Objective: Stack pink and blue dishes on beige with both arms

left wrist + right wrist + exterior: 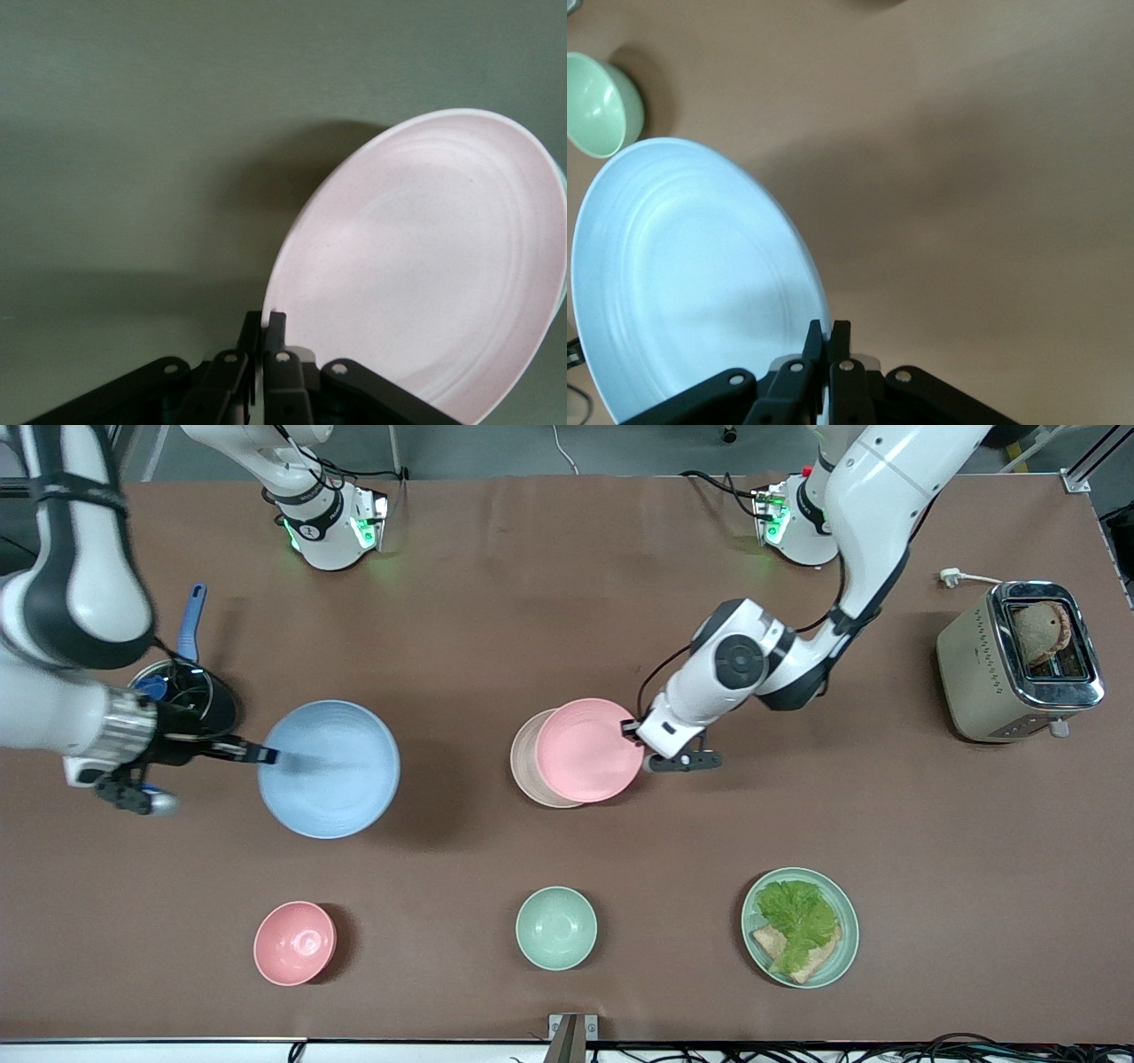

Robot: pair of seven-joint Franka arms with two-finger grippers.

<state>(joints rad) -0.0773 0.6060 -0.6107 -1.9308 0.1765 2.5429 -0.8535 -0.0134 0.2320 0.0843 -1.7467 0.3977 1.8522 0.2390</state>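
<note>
The beige plate [524, 766] lies mid-surface, and everything turns on it. The left gripper [631, 731] pinches the rim of the pink plate [589, 749] at the edge toward the left arm's end of the surface, its fingers closed tight on the lip in the left wrist view [263, 329]. The pink plate hangs over the beige one, covering most of it but offset toward the left arm's end, so a beige crescent shows at the edge toward the right arm's end. I judge the pink plate needs only a small slide that way and a lowering to seat squarely.

The right gripper [257, 755] clamps the rim of the blue plate [330, 769], holding it up over the surface, well apart from the beige plate toward the right arm's end. Its grip is on the edge away from the beige plate, so the plate leads the gripper on the way in. The left arm is clearly closer, so blue should go on second.
</note>
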